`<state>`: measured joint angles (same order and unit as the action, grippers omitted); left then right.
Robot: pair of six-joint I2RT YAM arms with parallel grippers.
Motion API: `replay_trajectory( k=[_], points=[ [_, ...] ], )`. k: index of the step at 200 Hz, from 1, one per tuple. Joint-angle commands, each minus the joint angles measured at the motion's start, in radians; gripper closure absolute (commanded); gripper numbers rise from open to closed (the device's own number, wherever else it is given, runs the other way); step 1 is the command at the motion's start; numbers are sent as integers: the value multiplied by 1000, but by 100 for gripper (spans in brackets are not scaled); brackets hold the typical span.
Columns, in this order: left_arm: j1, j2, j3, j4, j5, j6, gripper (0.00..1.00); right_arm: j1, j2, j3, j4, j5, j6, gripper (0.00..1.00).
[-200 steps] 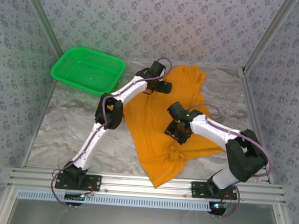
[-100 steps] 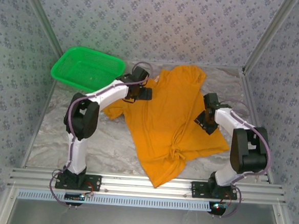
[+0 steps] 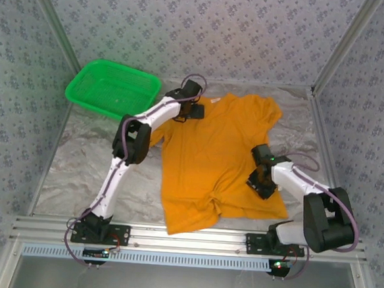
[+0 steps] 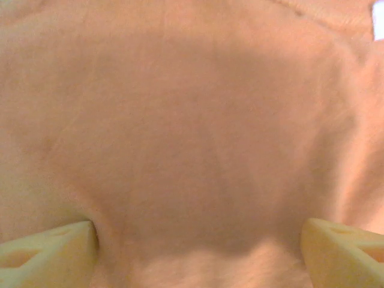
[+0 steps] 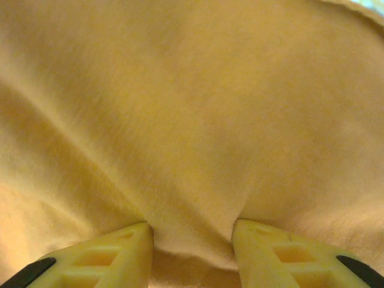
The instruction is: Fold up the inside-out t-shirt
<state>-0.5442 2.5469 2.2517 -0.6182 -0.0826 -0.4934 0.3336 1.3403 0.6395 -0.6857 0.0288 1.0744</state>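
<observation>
The t-shirt (image 3: 211, 158) lies flat, no fold yet. The left gripper (image 3: 193, 111) at eleven o'clock gapes empty. The right gripper (image 3: 257, 185) at four o'clock is half-closed, and I can't tell if it holds cloth.

- t-shirt (image 3: 211, 158): orange-yellow, plain on the side showing, with a small white patch (image 3: 214, 101) at the collar, possibly a tag.
- basket (image 3: 102, 109): bright green mesh.
- tabletop (image 3: 78, 169): grey-white marbling.
- walls (image 3: 186, 31): pale grey with a small dark floral print.
- arms (image 3: 114, 175): white, black joints.
- right claw (image 5: 191, 228) fingers (image 5: 108, 255): pale yellow.
</observation>
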Motion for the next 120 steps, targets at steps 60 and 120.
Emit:
replay_trajectory(
  k=[60,120],
  points=[
    [-90,159,375,-126,131,146,12,1,-132,67,-253,53,91,47],
    [-18,-331,-40,-160,-3,282,7,-56,-165,231,-110,138,-162,42]
  ],
)
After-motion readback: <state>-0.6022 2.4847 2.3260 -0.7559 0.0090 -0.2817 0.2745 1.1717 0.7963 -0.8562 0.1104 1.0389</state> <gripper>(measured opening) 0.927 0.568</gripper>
